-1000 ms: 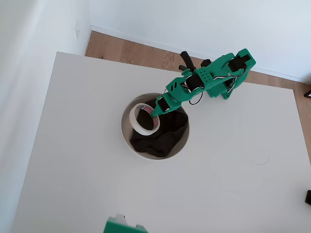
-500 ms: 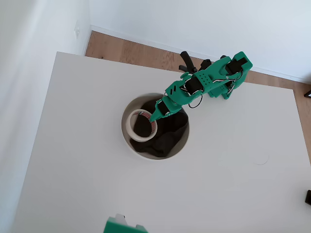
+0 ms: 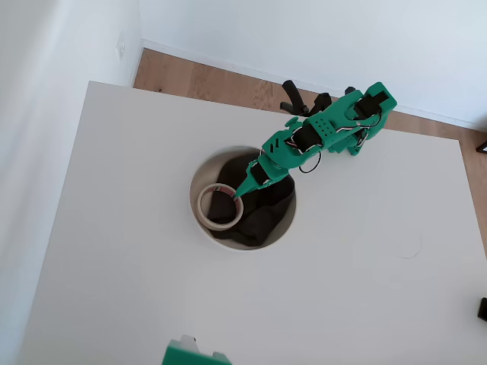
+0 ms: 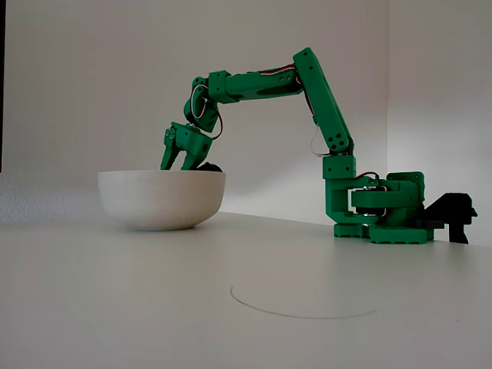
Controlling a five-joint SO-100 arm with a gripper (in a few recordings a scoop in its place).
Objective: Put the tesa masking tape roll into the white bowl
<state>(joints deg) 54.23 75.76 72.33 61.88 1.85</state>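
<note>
The white bowl [image 3: 196, 185] [image 4: 161, 201] stands mid-table with a dark cloth [image 3: 268, 213] bunched inside it. The tesa masking tape roll [image 3: 202, 210], a cream ring, lies nearly flat on the cloth in the bowl's left half in the overhead view. The bowl wall hides it in the fixed view. My green gripper [image 3: 242, 192] [image 4: 175, 163] reaches down into the bowl, its tip at the roll's right rim. In the fixed view the jaws stand spread, so the gripper looks open with nothing between them.
The arm's base [image 3: 365, 122] [image 4: 384, 211] sits at the table's back edge, beside a black clamp [image 3: 289, 95]. A faint circle line [image 4: 300, 306] marks the tabletop in front of the base. Wood floor lies past the far edge.
The roll went from tilted in the gripper to lying flatter and further down-left in the bowl. The gripper shifted slightly with it and its jaws now stand apart.
</note>
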